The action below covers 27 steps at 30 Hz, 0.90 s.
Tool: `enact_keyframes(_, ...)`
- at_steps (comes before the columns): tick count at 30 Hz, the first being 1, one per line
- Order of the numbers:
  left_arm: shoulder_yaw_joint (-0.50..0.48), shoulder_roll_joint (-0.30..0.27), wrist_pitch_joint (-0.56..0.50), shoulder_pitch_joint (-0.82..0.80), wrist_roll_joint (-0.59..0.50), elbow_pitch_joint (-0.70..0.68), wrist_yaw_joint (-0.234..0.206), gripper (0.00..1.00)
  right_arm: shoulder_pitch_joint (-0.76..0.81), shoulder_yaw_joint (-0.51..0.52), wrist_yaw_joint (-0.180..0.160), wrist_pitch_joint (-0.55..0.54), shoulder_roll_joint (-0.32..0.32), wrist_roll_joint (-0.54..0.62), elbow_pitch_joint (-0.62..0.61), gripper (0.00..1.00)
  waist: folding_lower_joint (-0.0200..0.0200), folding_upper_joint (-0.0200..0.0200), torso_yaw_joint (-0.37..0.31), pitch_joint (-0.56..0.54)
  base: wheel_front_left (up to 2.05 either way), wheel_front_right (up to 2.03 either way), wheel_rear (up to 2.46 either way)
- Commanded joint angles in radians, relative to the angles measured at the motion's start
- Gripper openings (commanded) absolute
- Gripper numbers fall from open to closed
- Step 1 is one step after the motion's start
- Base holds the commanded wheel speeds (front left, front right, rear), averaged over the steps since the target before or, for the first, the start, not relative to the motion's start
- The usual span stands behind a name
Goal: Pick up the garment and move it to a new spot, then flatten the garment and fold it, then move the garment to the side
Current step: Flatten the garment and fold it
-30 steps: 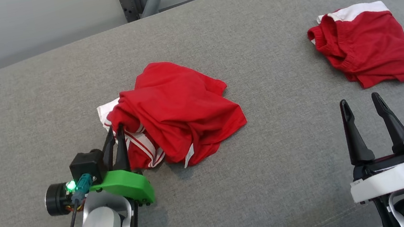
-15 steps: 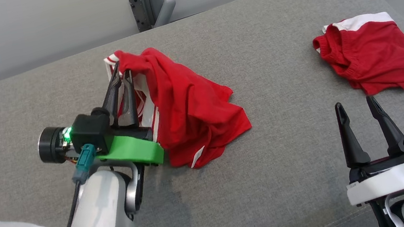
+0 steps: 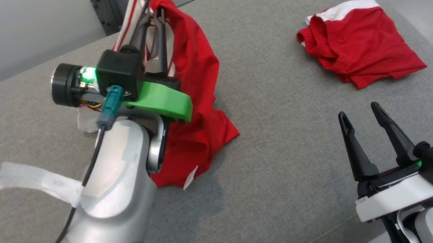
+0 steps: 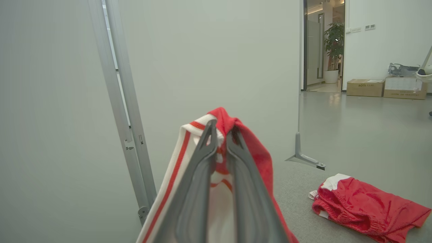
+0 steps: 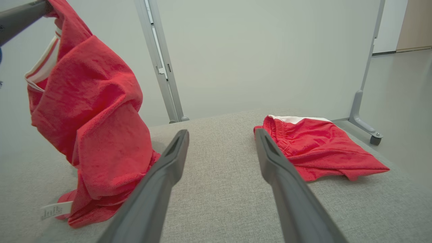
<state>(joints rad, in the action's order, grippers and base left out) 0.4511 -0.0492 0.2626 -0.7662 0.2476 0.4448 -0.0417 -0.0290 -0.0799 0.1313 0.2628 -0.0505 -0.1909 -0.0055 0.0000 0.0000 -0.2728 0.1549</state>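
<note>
We see our left claw [image 3: 154,10] pinching the red garment [image 3: 195,69] by its white-striped edge, lifted with its lower folds resting on the grey upholstered surface [image 3: 289,149], while our right claw [image 3: 358,111] hovers spread, apart from a second red garment [image 3: 360,52] lying flat.

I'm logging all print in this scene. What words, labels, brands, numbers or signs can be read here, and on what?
No text here can be read with certainty.
White tag at the bottom hem of the red garment: fine print, too small to read.
Cardboard box on the far floor: a short dark word on its side, too blurred to read.
</note>
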Motion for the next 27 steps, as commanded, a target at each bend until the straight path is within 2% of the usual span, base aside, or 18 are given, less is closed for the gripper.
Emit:
enact_keyframes(1, 0.030, -0.004, 0.003, -0.020, 0.018, 0.021, -0.010, 0.00, -0.022, -0.006, -0.001, 0.003, 0.000, -0.008, 0.001, 1.00, 0.0000, 0.0000, -0.049, 0.043, 0.00, 0.00, 0.00)
enact_keyframes(9, 0.261, -0.004, 0.003, 0.003, 0.144, 0.133, -0.032, 0.02, -0.043, -0.017, -0.001, 0.003, 0.000, -0.023, 0.006, 1.00, 0.0000, 0.0000, -0.087, 0.089, 0.00, 0.00, 0.00)
enact_keyframes(10, 0.281, -0.004, 0.003, 0.005, 0.162, 0.138, -0.036, 0.34, -0.044, -0.017, -0.001, 0.003, 0.000, -0.025, 0.006, 1.00, 0.0000, 0.0000, -0.086, 0.092, 0.00, 0.00, 0.00)
enact_keyframes(11, 0.295, -0.004, 0.003, 0.006, 0.178, 0.143, -0.042, 0.42, -0.045, -0.015, -0.001, 0.003, 0.000, -0.026, 0.006, 1.00, 0.0000, 0.0000, -0.085, 0.094, 0.00, 0.00, 0.00)
enact_keyframes(12, 0.307, -0.004, 0.003, 0.004, 0.188, 0.148, -0.046, 1.00, -0.046, -0.012, -0.001, 0.003, 0.000, -0.027, 0.006, 1.00, 0.0000, 0.0000, -0.081, 0.096, 0.00, 0.00, 0.00)
enact_keyframes(14, 0.317, -0.004, 0.003, -0.013, 0.205, 0.165, -0.057, 1.00, -0.052, -0.012, -0.001, 0.003, 0.000, -0.029, 0.006, 1.00, 0.0000, 0.0000, -0.072, 0.097, 0.00, 0.00, 0.00)
enact_keyframes(16, 0.307, -0.004, 0.003, -0.038, 0.200, 0.188, -0.074, 0.84, -0.057, -0.016, -0.001, 0.003, 0.000, -0.028, 0.008, 1.00, 0.0000, 0.0000, -0.062, 0.094, 0.00, 0.00, 0.00)
enact_keyframes(17, 0.298, -0.004, 0.003, -0.046, 0.191, 0.205, -0.085, 0.85, -0.057, -0.018, -0.001, 0.003, 0.000, -0.028, 0.009, 1.00, 0.0000, 0.0000, -0.057, 0.093, 0.00, 0.00, 0.00)
enact_keyframes(18, 0.288, -0.004, 0.003, -0.052, 0.183, 0.219, -0.096, 1.00, -0.058, -0.019, -0.001, 0.003, 0.000, -0.028, 0.009, 1.00, 0.0000, 0.0000, -0.052, 0.091, 0.00, 0.00, 0.00)
enact_keyframes(22, 0.254, -0.003, 0.003, -0.050, 0.165, 0.229, -0.088, 1.00, -0.058, -0.015, -0.001, 0.003, 0.000, -0.030, 0.009, 1.00, 0.0000, 0.0000, -0.026, 0.086, 0.00, 0.00, 0.00)
enact_keyframes(27, 0.236, -0.004, 0.002, 0.056, 0.172, 0.194, -0.070, 1.00, -0.046, 0.006, -0.001, 0.003, 0.000, -0.024, 0.004, 1.00, 0.0000, 0.0000, 0.009, 0.074, 0.00, 0.00, 0.00)
